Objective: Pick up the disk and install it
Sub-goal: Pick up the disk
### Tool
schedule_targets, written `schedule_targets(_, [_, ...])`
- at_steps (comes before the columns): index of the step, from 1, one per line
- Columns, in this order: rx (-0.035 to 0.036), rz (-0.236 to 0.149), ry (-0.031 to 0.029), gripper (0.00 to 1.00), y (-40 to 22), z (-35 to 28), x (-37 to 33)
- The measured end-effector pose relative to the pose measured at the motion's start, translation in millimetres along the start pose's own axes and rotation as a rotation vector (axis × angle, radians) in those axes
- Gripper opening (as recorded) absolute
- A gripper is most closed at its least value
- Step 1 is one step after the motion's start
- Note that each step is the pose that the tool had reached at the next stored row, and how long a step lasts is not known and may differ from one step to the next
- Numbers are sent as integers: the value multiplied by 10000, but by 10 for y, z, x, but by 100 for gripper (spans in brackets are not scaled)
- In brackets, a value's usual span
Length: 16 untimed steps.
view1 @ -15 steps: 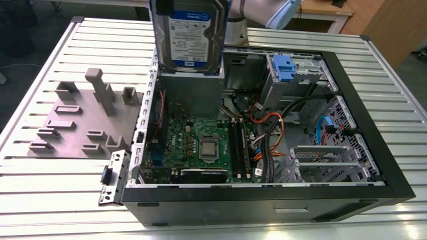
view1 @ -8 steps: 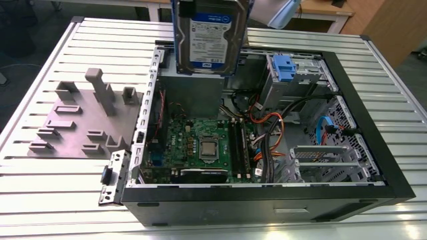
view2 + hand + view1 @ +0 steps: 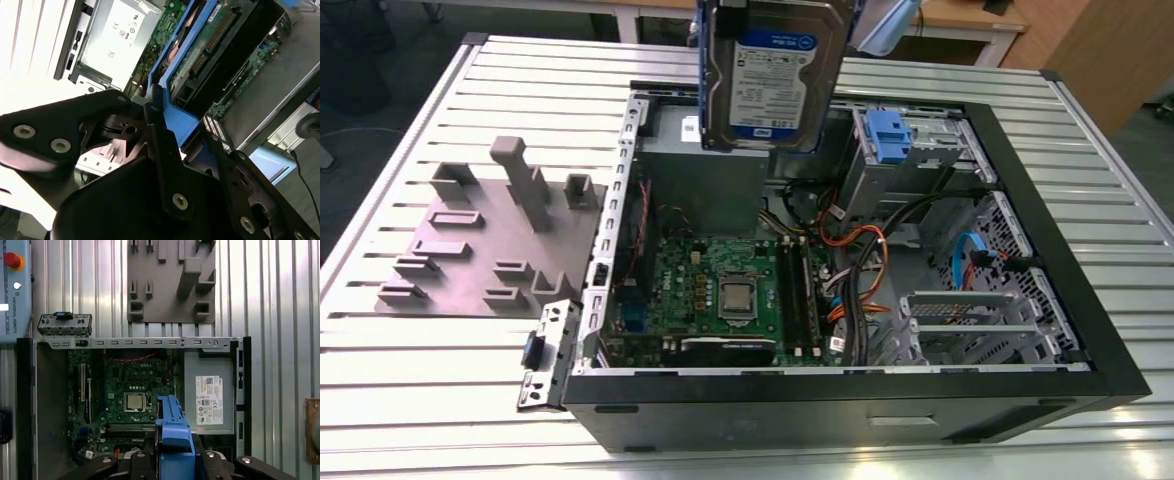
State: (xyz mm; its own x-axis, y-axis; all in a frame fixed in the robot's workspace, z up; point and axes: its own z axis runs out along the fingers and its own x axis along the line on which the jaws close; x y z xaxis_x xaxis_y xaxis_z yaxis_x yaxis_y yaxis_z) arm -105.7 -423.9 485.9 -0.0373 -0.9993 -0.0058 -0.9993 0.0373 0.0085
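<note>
Clamped on the blue bracket (image 3: 175, 122), the gripper (image 3: 152, 106) holds the disk (image 3: 767, 75) upright above the open computer case (image 3: 854, 400); pickup is done, and it seems not yet seated in any bay.

Small print, not legible, on the disk (image 3: 767, 80) and power supply (image 3: 209, 400)

I see a ribbed metal table (image 3: 427, 400) carrying an open black computer case (image 3: 854, 405) lying on its side and, just beside it toward the exterior view's left, a grey fixture plate (image 3: 467, 262) with upright blocks.
</note>
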Motion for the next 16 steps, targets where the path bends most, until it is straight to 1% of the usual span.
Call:
schedule_targets(1, [-3, 1, -7, 36, -4, 5, 16])
schedule_targets(3, [-4, 1, -73, 36, -10, 20, 60])
schedule_targets(4, [-6, 1, -119, 36, -13, 26, 80])
schedule_targets(9, [-17, -2, -422, 36, -37, 39, 161])
schedule_targets(10, [-23, -4, -458, 36, -46, 39, 173])
schedule_targets(12, [-65, -1, -457, 36, -85, 40, 180])
schedule_targets(14, [-125, 0, -454, 36, -140, 41, 181])
schedule_targets(16, [-162, 1, -447, 36, -178, 45, 181])
